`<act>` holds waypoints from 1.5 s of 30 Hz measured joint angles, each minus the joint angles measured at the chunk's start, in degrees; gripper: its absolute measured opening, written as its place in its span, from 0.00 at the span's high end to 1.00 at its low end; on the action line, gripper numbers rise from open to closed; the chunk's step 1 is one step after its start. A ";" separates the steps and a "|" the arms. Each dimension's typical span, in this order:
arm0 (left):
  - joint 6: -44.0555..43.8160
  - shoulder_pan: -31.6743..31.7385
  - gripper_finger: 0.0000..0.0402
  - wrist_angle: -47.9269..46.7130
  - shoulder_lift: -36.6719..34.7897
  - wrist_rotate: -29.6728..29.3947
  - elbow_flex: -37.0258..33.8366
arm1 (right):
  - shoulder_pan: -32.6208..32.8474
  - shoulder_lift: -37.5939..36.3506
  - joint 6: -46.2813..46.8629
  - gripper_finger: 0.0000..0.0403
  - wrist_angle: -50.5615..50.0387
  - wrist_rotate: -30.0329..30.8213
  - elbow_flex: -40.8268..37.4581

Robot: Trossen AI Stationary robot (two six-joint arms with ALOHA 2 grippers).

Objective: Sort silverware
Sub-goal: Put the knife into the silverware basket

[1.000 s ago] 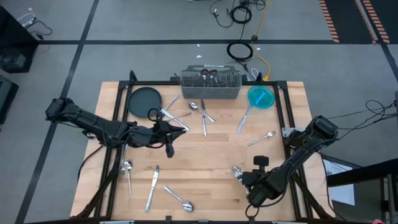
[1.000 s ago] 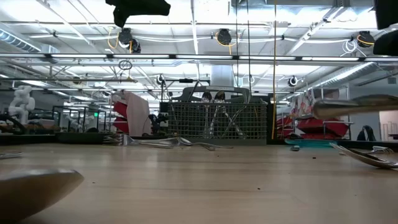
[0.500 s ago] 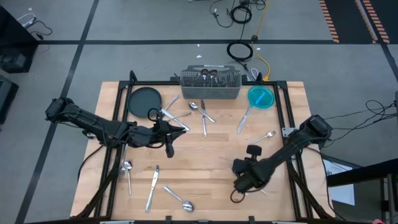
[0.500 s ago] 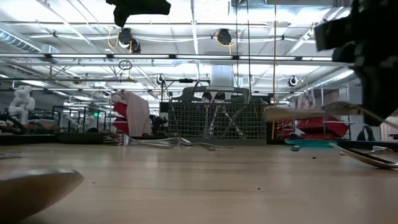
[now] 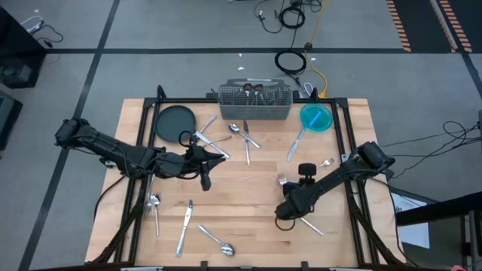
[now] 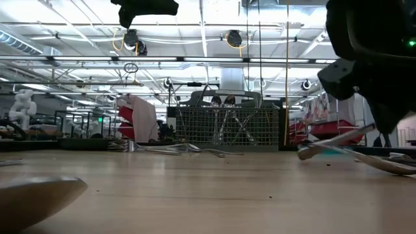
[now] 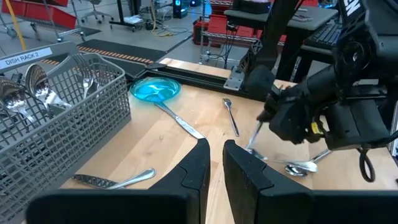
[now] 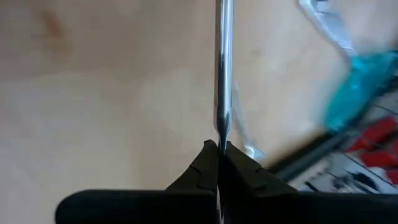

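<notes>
High view: right end effector [image 5: 284,213] low, clamping utensil [image 8: 222,74].

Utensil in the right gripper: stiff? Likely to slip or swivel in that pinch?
Probably stiff: the utensil runs straight from the right gripper, no sag. Likely slippery: slim, polished metal. May swivel: narrow fingertip pinch, long free length sloping tableward in the low view.

One caddy [image 5: 254,102], two plates [image 5: 174,120]
</notes>
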 joint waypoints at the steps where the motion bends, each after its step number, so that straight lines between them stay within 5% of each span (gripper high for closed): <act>1: -0.02 0.01 0.87 0.00 0.00 0.00 0.00 | -0.35 0.00 0.07 1.00 -1.85 1.17 0.64; 15: 0.09 0.00 0.87 -0.04 0.00 0.01 0.00 | -8.53 -0.04 -5.34 1.00 -7.73 14.98 8.69; 23: -1.17 0.01 0.87 1.33 -0.31 0.02 0.00 | -17.62 -0.07 -18.30 1.00 -7.64 25.33 17.06; 34: 1.06 0.01 0.87 2.97 -6.39 -0.06 0.00 | -32.65 -0.07 -54.37 1.00 -1.46 43.50 29.94; 39: 2.19 0.00 0.87 2.97 -9.55 -3.07 0.00 | -38.22 -0.09 -85.78 1.00 18.15 51.17 32.98; 45: 6.19 -0.01 0.87 2.84 -11.65 -4.55 0.00 | -42.79 0.65 -123.99 1.00 46.93 50.92 32.98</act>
